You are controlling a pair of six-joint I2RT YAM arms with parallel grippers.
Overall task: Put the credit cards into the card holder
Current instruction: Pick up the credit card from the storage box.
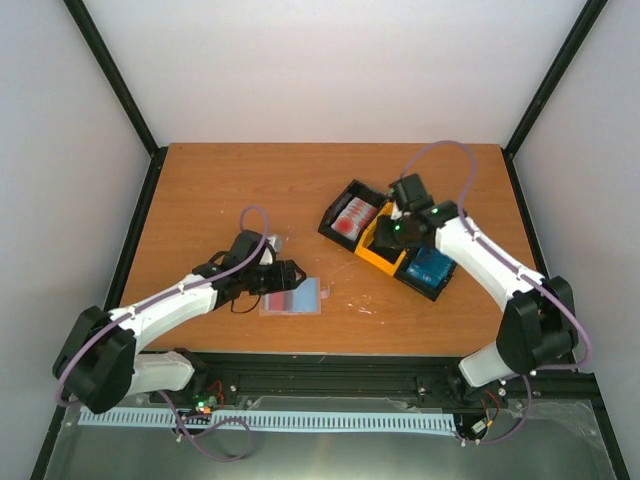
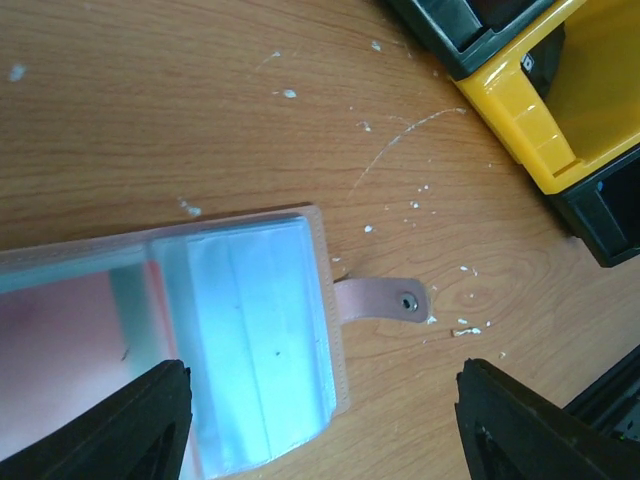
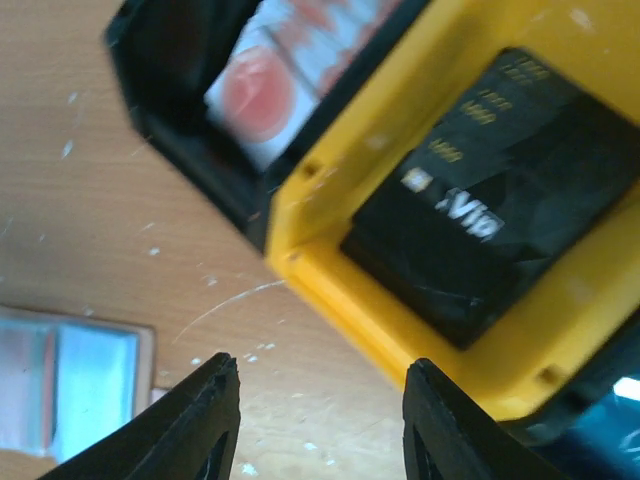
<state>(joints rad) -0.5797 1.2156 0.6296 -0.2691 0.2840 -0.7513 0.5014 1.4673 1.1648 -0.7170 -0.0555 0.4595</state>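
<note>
The card holder lies open on the table, its pale pockets up, a blue card in the right pocket and red showing in the left one. Its tan strap points right. My left gripper hovers over the holder's right edge, open, with nothing held. Red-and-white credit cards sit in the tray's black end compartment, and blue ones in the other end. My right gripper hangs open above the tray's yellow compartment, empty.
The black-and-yellow three-compartment tray stands slantwise right of centre. A black card lies in its yellow middle compartment. White flecks and a scratch mark the wood between holder and tray.
</note>
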